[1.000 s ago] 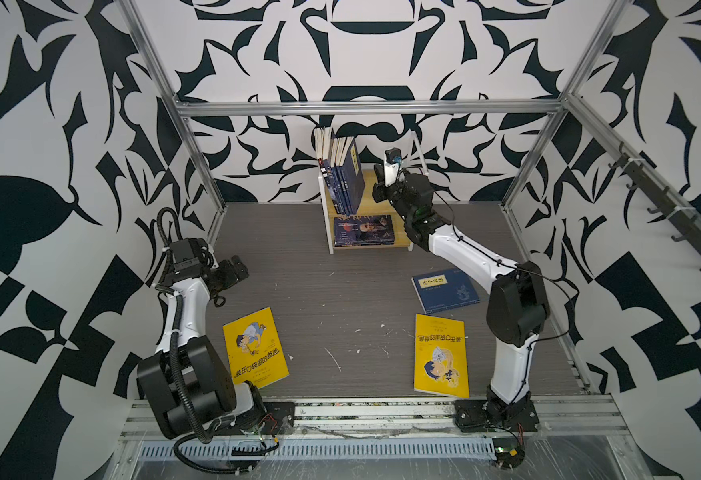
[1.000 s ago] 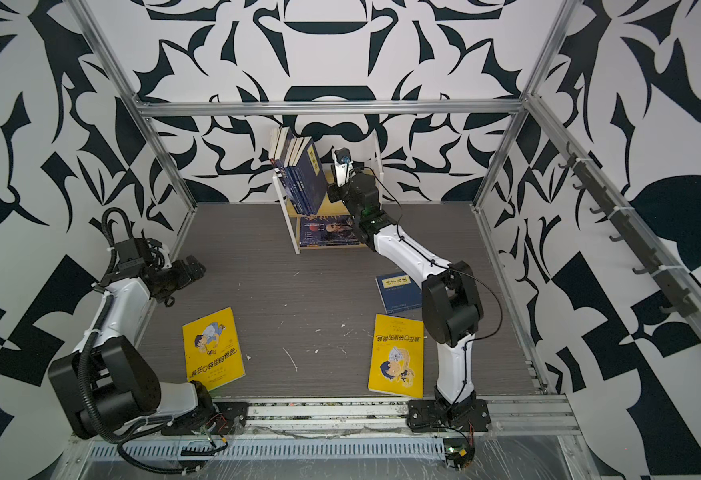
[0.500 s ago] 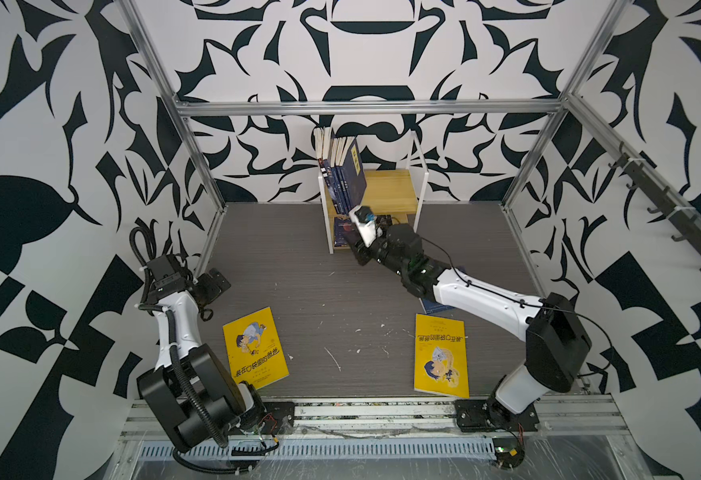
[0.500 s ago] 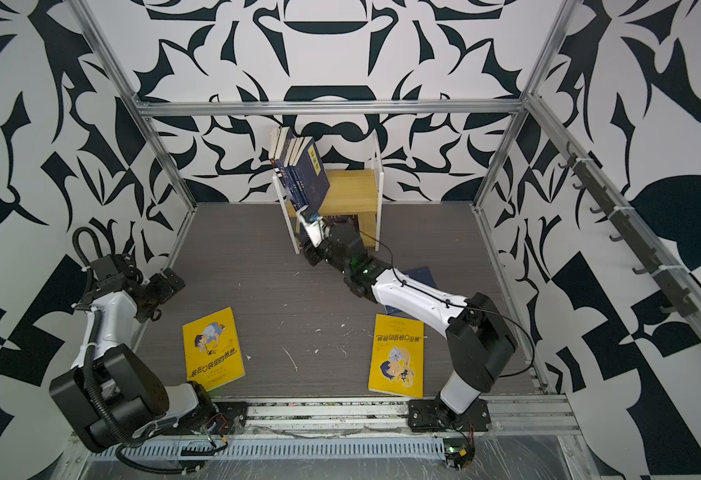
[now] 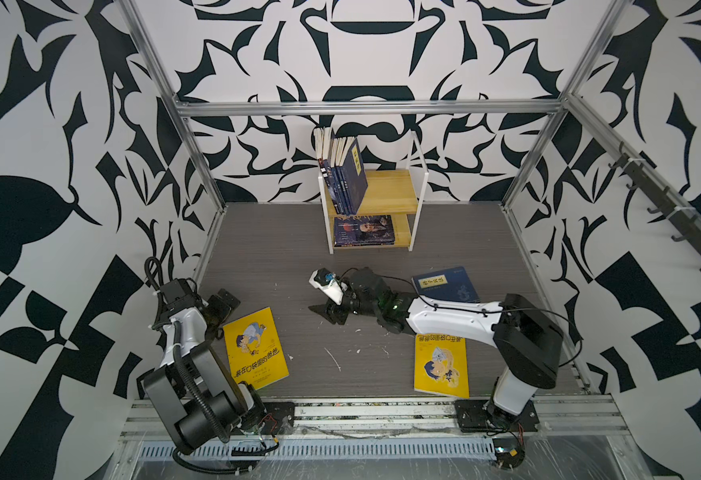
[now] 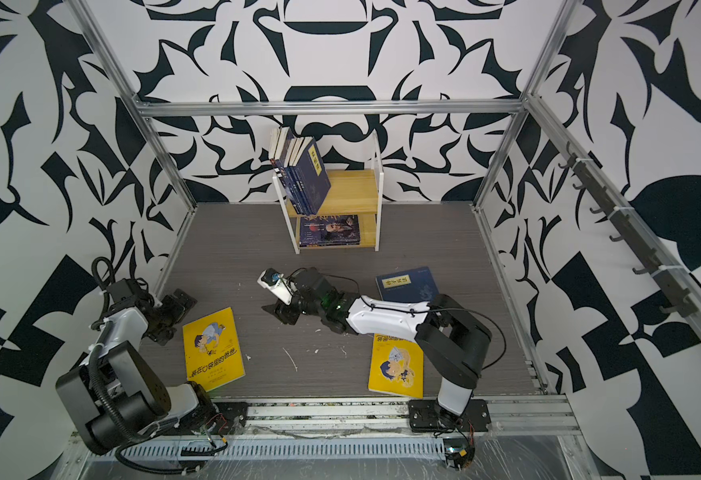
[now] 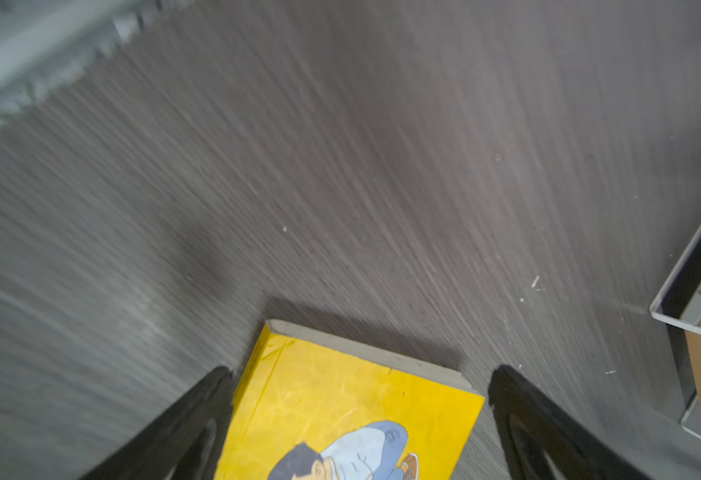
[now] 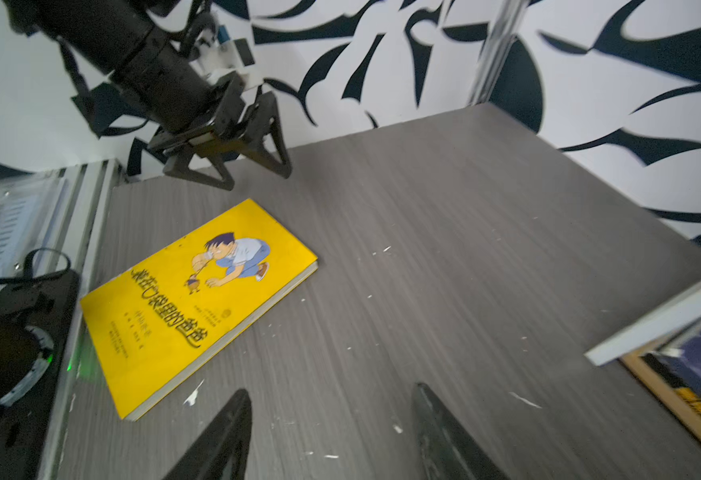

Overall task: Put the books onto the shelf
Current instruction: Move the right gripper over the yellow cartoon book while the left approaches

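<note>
At the near left, the left fingers (image 7: 182, 424) are spread wide and hold nothing. They hover at the far end of the left yellow book (image 5: 255, 349), whose far edge shows between them in the left wrist view; whether they touch it I cannot tell. That book lies flat, cover up, on the grey tabletop (image 5: 278, 266). In the middle, the right fingers (image 8: 224, 436) point left, low over bare tabletop. They are parted with nothing between them, well apart from either yellow book. At the far middle, against the wall, stands the shelf (image 5: 390, 191). A row of navy books (image 5: 346, 174) stands on the left part of its top board, leaning left, and the rest of that board is bare. A portrait book (image 5: 363, 230) lies flat on the lower board. To the right, the right arm (image 5: 452, 316) stretches low across the tabletop from its near-right base. The right yellow book (image 5: 442, 365) lies flat on its near side, its far edge under the arm. A navy book (image 5: 444, 284) lies flat, label up, just beyond the arm.
</note>
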Robot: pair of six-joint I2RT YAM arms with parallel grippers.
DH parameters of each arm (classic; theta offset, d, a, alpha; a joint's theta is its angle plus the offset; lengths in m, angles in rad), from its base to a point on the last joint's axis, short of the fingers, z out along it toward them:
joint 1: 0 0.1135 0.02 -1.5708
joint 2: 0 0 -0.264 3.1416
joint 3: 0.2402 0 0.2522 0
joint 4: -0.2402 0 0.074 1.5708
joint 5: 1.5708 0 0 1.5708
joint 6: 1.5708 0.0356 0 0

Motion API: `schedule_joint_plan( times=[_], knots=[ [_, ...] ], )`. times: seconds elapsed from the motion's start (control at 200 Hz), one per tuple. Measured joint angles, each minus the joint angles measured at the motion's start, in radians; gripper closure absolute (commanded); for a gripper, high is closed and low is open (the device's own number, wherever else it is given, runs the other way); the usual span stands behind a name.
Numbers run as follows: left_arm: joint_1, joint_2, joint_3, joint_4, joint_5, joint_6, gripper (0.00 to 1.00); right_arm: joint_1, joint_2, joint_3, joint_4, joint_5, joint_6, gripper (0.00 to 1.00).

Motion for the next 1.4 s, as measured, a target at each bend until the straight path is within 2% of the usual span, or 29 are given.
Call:
schedule_joint_plan(
  times=[0.17,0.605,0.815,1.035,1.205,1.345,1.395],
  knots=[
    [-0.043,0.060,-0.031,0.026,0.016,-0.041,0.02,0.035,0.076,0.034,-0.040,-0.042,0.000,0.37],
    [-0.313,0.215,0.076,0.133,0.095,-0.109,0.05,0.064,0.183,0.100,-0.108,-0.097,0.002,0.37],
    [-0.341,0.239,0.135,0.048,0.073,-0.058,0.02,0.106,0.270,0.171,-0.179,-0.101,-0.051,0.35],
    [-0.341,0.204,0.253,-0.053,0.011,0.138,0.00,0.146,0.321,0.224,-0.221,-0.130,-0.173,0.34],
    [-0.340,0.169,0.302,-0.154,-0.029,0.387,0.00,0.150,0.352,0.275,-0.240,-0.149,-0.280,0.33],
    [-0.316,0.112,0.296,-0.247,-0.111,0.587,0.02,0.150,0.353,0.276,-0.241,-0.149,-0.357,0.33],
    [-0.306,0.101,0.284,-0.266,-0.143,0.643,0.06,0.150,0.353,0.274,-0.233,-0.151,-0.383,0.33]
  ],
)
